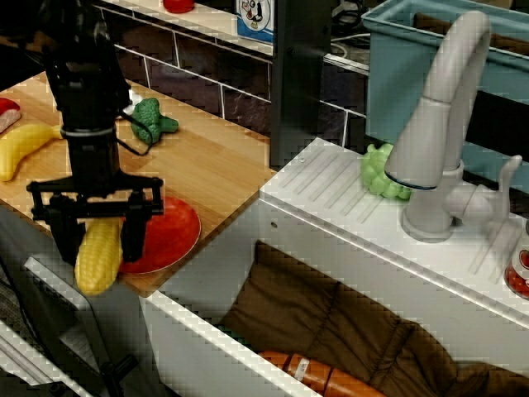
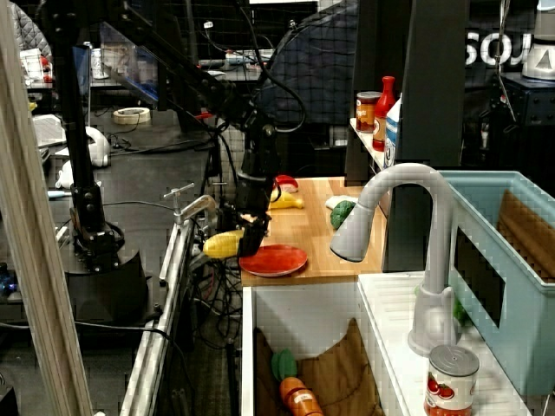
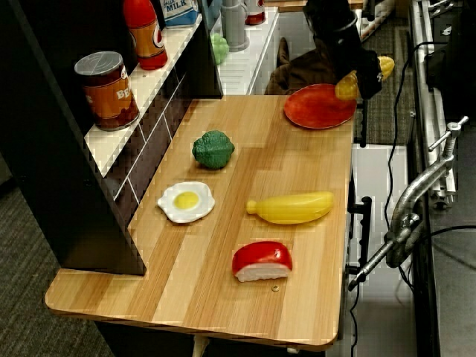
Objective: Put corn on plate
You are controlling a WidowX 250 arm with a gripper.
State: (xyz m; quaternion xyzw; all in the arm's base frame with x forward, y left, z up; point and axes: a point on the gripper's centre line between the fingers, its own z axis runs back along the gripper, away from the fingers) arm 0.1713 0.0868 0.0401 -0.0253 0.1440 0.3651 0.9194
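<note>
Table (image 3: 223, 297) of pale wood is carrying most of the toys, and a white sink unit (image 1: 347, 215) with a grey faucet (image 1: 438, 141) is standing against its far end. The black robot arm (image 1: 83, 91) is reaching down over the table's outer front corner. The plate (image 1: 169, 236), flat, round and red, is lying on that same corner, close to the edge and near the sink. The gripper (image 1: 97, 236) is hanging just beside the plate, at its outer rim, and its jaws are closing narrowly on the corn (image 1: 97, 256), which they are holding nearly level. The cob's outer end is sticking out past the jaws; in the front view it is sitting at or just past the table's edge, and whether it is touching the plate cannot be told. In the side view the cob is showing yellow beside the plate rather than over its middle.

Farther along the table, well apart from the plate, the banana (image 3: 291, 208) is lying on its side, with the red and white piece (image 3: 262, 260) near it and the fried egg (image 3: 186, 201) across from it. The green broccoli (image 3: 213, 149) is sitting between the egg and the plate, nearer the brick back wall.
</note>
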